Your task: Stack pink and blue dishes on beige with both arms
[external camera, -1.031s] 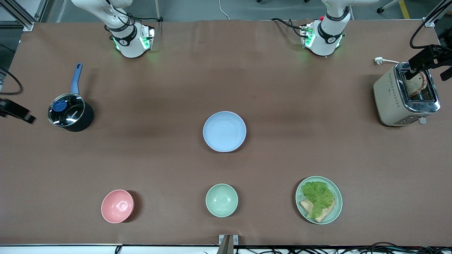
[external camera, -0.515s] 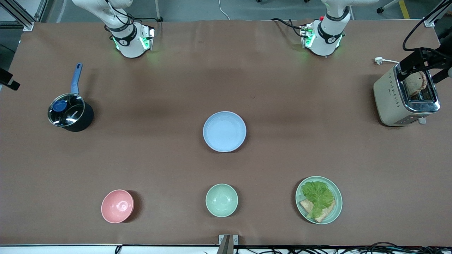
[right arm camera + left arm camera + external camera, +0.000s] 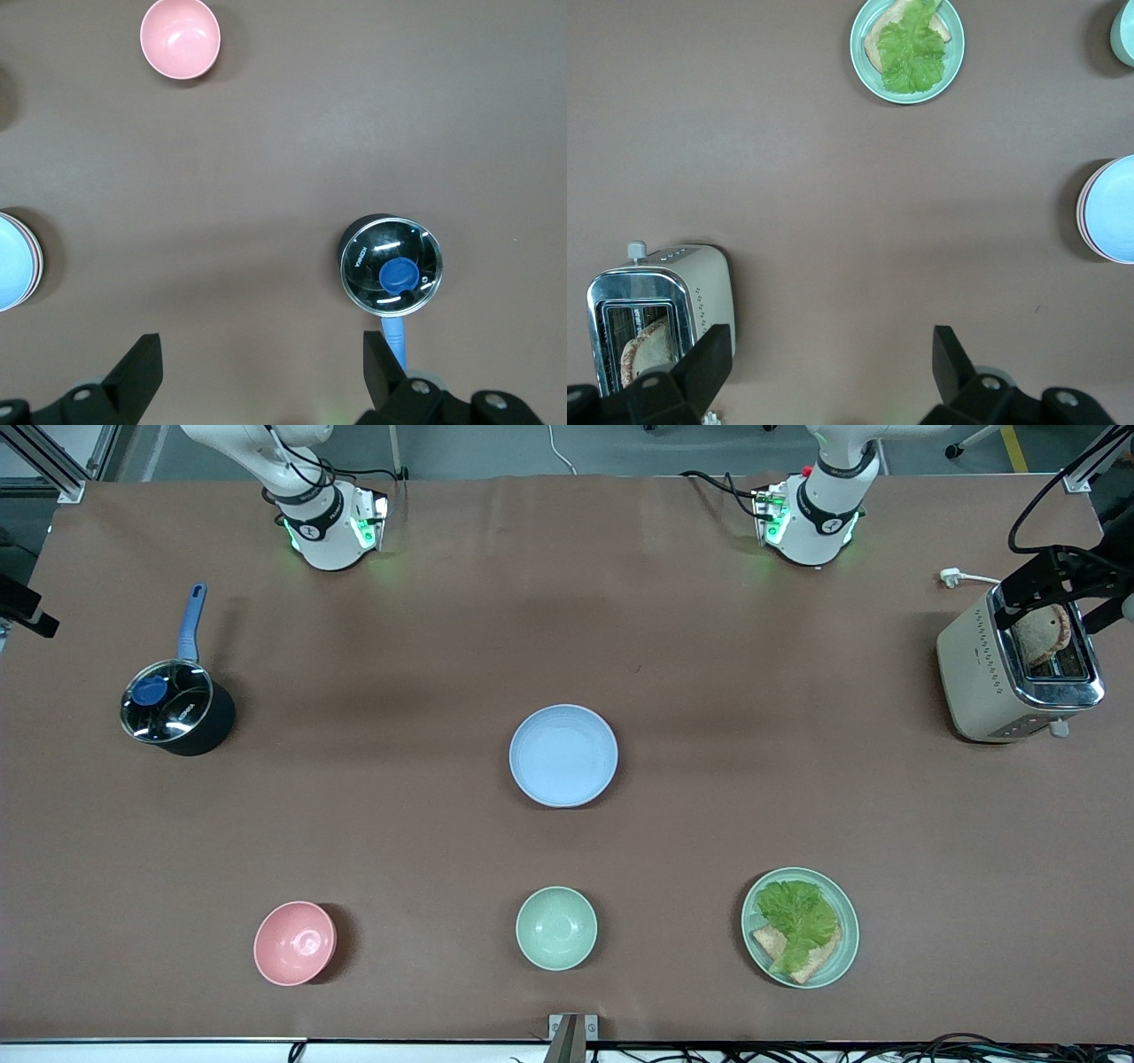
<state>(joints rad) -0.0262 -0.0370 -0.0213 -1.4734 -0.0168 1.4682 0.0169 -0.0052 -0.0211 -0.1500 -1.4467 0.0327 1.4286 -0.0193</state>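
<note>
The table (image 3: 567, 646) is covered edge to edge with a matte brown sheet. Grey floor shows past the edge where the arm bases stand, and cables run along the edge nearest the front camera.

Largest item: a cream toaster (image 3: 1017, 664) at the left arm's end of the table, with bread in one slot. A white plug (image 3: 952, 576) lies on the table just beside it, toward the arm bases. A black saucepan (image 3: 177, 708) with a glass lid and blue handle stands at the right arm's end.

The stack of plates sits at the middle of the table. The blue plate (image 3: 563, 755) is on top. The left wrist view shows a pink rim directly under the blue plate (image 3: 1112, 210); the right wrist view shows the same pink edge below the blue plate (image 3: 15, 261). A beige plate cannot be made out in any view.

Nearer the front camera stand a green plate (image 3: 800, 927) carrying lettuce and bread, a green bowl (image 3: 556, 927) and a pink bowl (image 3: 295, 942), well apart from one another.

Wide bare surface surrounds the stack on all sides.

The left gripper (image 3: 828, 367) hangs over the toaster end, jaws wide apart, holding nothing. The right gripper (image 3: 261, 367) hangs over the saucepan end, jaws wide apart, holding nothing.
</note>
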